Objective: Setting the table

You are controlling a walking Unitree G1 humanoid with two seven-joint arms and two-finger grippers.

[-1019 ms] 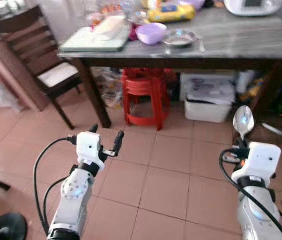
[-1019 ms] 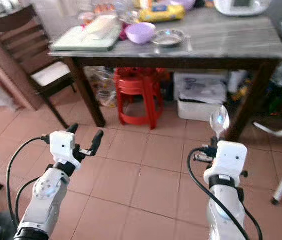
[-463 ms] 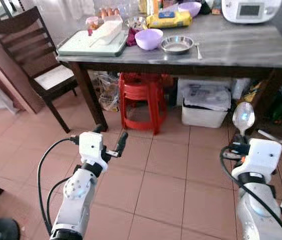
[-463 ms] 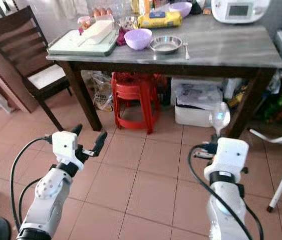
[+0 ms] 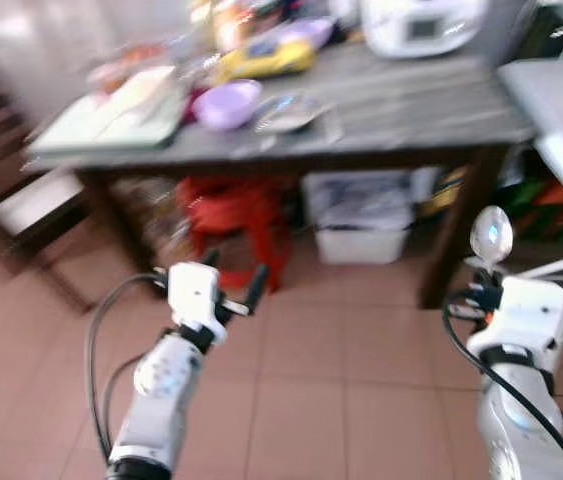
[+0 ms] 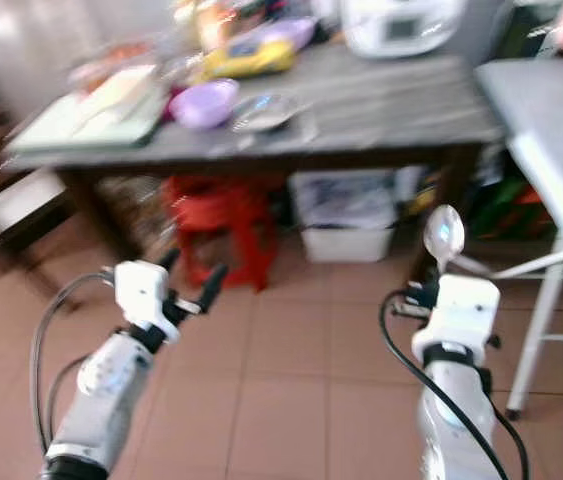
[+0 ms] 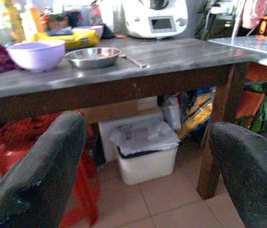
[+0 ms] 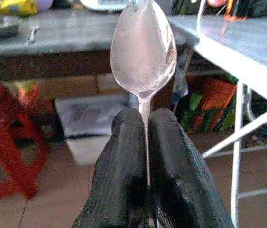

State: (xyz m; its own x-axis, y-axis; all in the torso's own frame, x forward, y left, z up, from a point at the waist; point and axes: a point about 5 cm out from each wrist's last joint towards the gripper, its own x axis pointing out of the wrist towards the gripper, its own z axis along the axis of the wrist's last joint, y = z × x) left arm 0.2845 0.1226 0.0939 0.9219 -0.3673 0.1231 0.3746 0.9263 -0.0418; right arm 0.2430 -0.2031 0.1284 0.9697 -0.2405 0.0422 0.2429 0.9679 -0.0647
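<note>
Two grippers are raised over the tiled floor, short of the dark wooden table. The right gripper has its black fingers pinched tight on the handle of a metal spoon, which stands upright with its bowl just above the fingertips. The left gripper holds nothing, its fingers spread wide. On the table sit a lilac bowl, a steel dish and a fork just beside the dish. The spoon looks light, stiff and smooth, so it may twist or slip in a narrow pinch. Holding high on the handle, as it is now, seems sound for laying it flat beside the dish.
</note>
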